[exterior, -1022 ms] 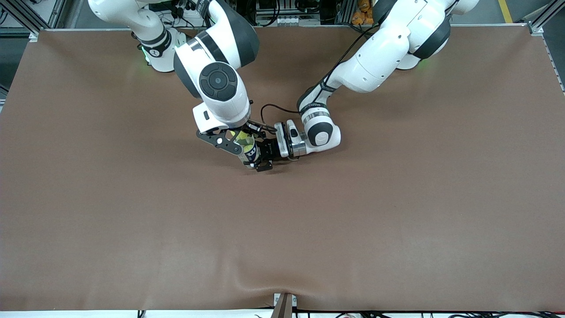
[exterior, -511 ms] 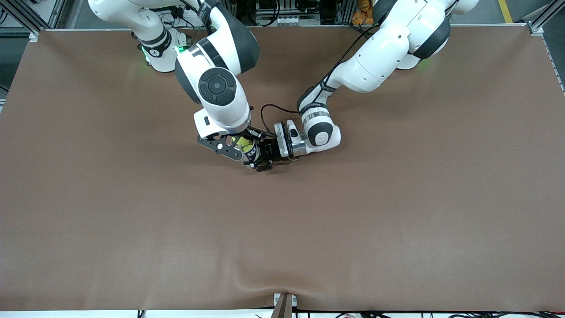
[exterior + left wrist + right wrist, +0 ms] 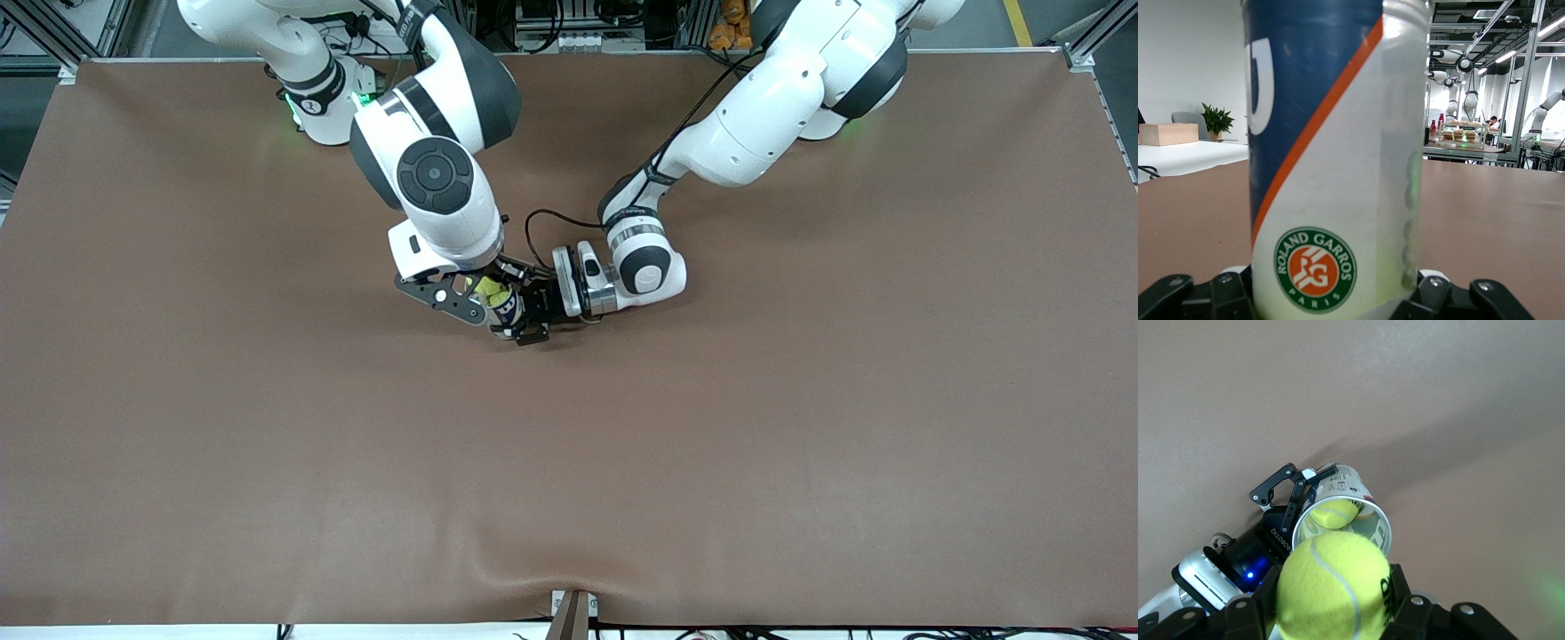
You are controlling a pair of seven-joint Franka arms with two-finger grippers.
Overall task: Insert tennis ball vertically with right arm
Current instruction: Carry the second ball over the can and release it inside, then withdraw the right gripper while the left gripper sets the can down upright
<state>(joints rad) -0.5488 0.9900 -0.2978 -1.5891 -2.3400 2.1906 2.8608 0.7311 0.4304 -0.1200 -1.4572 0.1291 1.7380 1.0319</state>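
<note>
My right gripper (image 3: pixel 469 293) (image 3: pixel 1335 603) is shut on a yellow-green tennis ball (image 3: pixel 1333 583) (image 3: pixel 488 286) and holds it just above the open mouth of a tennis ball can (image 3: pixel 1368 513) (image 3: pixel 508 308). The can stands upright on the table, blue and white with an orange stripe and a Roland Garros badge (image 3: pixel 1338 160). One more ball (image 3: pixel 1333 513) lies inside it. My left gripper (image 3: pixel 532 313) (image 3: pixel 1335 303) is shut on the can's lower part from the side, and its black fingers (image 3: pixel 1281 495) show beside the can in the right wrist view.
The brown table mat (image 3: pixel 711 444) is bare around the two grippers. Both arms meet near the table's middle, the left forearm (image 3: pixel 640 267) lying low toward its own end.
The right gripper has come down with the ball, closer over the can's mouth, and less of the ball shows under the wrist. The left gripper and the can have not moved.
</note>
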